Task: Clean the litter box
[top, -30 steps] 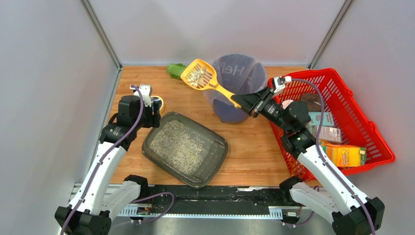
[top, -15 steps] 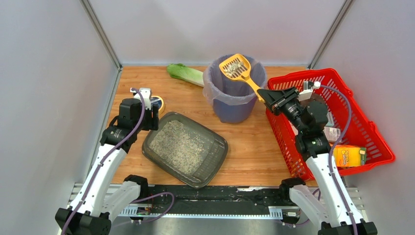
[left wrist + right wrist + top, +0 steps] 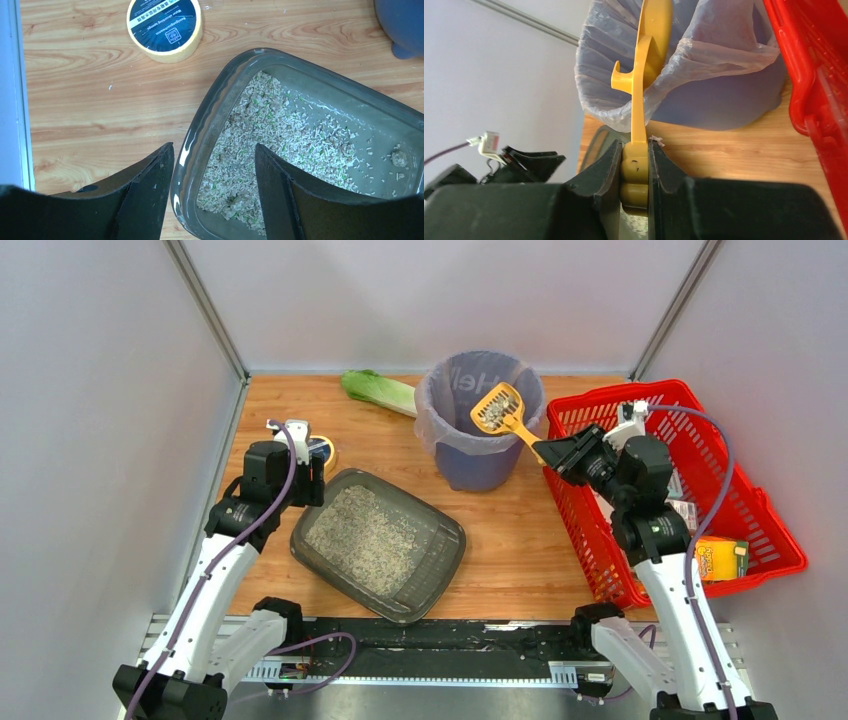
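From above, my left gripper (image 3: 311,483) hangs over the far left corner of the litter box (image 3: 450,543). The box lies on the wooden table (image 3: 520,530) in front of my left arm, turned at an angle, with pale litter (image 3: 365,530) spread across its floor. A roll of tape (image 3: 322,448) sits just beyond that corner, and a green leafy vegetable (image 3: 378,390) lies by the back wall. My right gripper (image 3: 553,452) is clenched on the handle of a yellow scoop (image 3: 498,410). The scoop's slotted head, loaded with pale bits, is over the mouth of the bag-lined bin (image 3: 455,468). A red basket (image 3: 765,540) with boxes in it stands to the right, near the bin

In my left wrist view, my left gripper (image 3: 212,150) is spread wide and grasps nothing. One finger is outside the litter box (image 3: 200,117) rim and the other is above the litter (image 3: 280,130). Neither touches the rim. A small clump (image 3: 398,158) sits on the barer part of the floor. The tape (image 3: 164,22) lies flat on the wood beyond the rim, and the bin (image 3: 402,20) shows at the top right corner

In my right wrist view, my right gripper (image 3: 634,150) pinches the end of the scoop (image 3: 646,65) handle between both fingers. The handle runs up to the bin (image 3: 724,100) and over the crumpled edge of its bag. The basket (image 3: 809,65) wall fills the right edge
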Robot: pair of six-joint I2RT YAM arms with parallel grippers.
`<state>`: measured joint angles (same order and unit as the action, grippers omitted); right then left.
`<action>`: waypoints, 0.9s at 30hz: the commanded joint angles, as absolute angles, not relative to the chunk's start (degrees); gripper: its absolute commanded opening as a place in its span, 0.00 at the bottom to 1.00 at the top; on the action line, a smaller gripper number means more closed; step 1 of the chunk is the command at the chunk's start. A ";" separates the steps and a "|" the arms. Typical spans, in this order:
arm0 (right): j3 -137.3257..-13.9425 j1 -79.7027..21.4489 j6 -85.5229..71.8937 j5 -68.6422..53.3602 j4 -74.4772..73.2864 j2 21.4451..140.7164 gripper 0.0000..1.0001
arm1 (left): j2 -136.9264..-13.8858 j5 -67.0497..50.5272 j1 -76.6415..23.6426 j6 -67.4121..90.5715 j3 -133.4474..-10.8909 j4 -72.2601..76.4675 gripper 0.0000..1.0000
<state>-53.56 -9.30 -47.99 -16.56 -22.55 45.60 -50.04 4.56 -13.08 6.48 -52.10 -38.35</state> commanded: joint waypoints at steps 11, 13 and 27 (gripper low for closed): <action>-61.96 -22.31 -25.59 -1.09 -29.17 51.05 0.00 | -50.36 4.13 -13.27 5.54 -51.86 -37.27 0.68; -62.40 -24.25 -24.88 3.04 -29.18 51.50 0.00 | -50.36 4.13 -13.18 5.45 -51.86 -37.09 0.68; -65.04 -32.51 -16.09 9.14 -29.09 51.95 0.00 | -50.10 3.60 -13.27 5.54 -51.68 -37.09 0.68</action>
<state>-62.04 -31.00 -20.62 6.98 -27.86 52.86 -50.65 4.51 -13.08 6.44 -51.77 -38.33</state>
